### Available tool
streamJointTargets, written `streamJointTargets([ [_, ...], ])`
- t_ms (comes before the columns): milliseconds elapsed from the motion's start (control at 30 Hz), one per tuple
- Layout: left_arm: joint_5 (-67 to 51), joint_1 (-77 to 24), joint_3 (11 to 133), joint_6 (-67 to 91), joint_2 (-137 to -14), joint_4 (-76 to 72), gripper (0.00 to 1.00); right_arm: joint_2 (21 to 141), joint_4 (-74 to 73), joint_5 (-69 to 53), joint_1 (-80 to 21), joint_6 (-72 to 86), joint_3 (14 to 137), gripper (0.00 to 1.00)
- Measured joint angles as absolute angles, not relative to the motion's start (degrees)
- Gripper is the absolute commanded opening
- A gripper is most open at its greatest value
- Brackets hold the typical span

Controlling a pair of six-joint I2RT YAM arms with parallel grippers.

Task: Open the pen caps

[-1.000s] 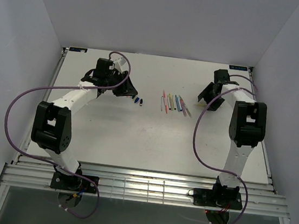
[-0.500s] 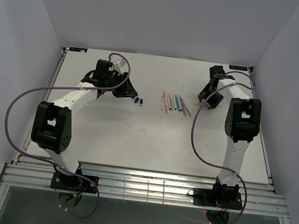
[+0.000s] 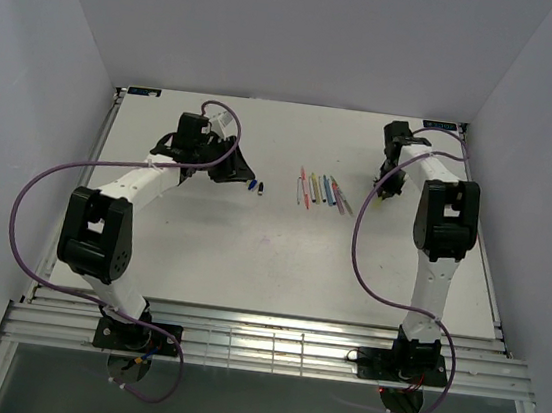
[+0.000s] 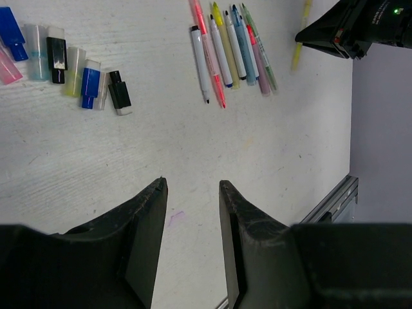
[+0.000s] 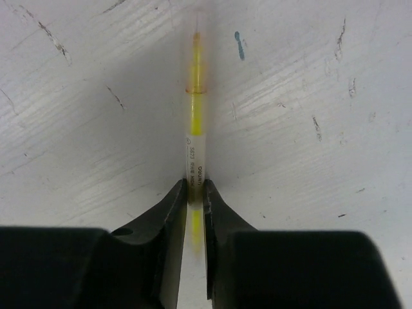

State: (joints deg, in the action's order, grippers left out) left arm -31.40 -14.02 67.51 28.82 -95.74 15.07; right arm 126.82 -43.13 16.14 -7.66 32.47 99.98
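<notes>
My right gripper is shut on a yellow pen, gripping its white printed barrel. The pen points away from the fingers, low over the table, with a clear yellow cap on its far end. In the top view this gripper is at the far right, right of a row of several pens. Several loose pen caps, blue, black and clear, lie in a row ahead and left of my left gripper. It hangs open over bare table, holding nothing.
The row of coloured pens lies side by side in the table's middle. The yellow pen shows beyond it. The table's right edge and metal rail run close to the right arm. White walls enclose the table on three sides.
My right gripper has gone from wide open to shut on the yellow pen, shifting slightly to the right. The left arm has not moved.
</notes>
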Motion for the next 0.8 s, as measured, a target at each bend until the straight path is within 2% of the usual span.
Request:
streamJointTargets([
  [33,-31.4,-14.0,67.2,29.0,-95.7,15.0,0.49,126.3,-42.5,16.4,-7.7,32.1,99.1,0.09],
  [67,-31.5,-14.1,66.8,29.1,-95.5,15.0,0.49,125.9,-42.0,16.5,-7.7,31.6,98.4,0.08],
  [267,-33.1,-15.2,64.7,30.2,-91.9,15.4,0.49,117.9,-33.3,16.6,-7.6,29.0,85.3,0.08],
  [433,-37.1,-16.2,62.5,33.4,-88.8,14.0,0.49,106.4,-32.9,15.9,-9.5,23.2,71.0,0.08],
  [633,-41.4,-16.6,54.0,41.5,-88.1,6.7,0.50,90.7,-30.3,9.8,-22.4,15.8,61.4,0.08],
  [800,-41.8,-18.7,53.0,45.3,-88.1,3.8,0.51,82.0,-24.8,-0.6,-33.2,14.3,57.5,0.08],
])
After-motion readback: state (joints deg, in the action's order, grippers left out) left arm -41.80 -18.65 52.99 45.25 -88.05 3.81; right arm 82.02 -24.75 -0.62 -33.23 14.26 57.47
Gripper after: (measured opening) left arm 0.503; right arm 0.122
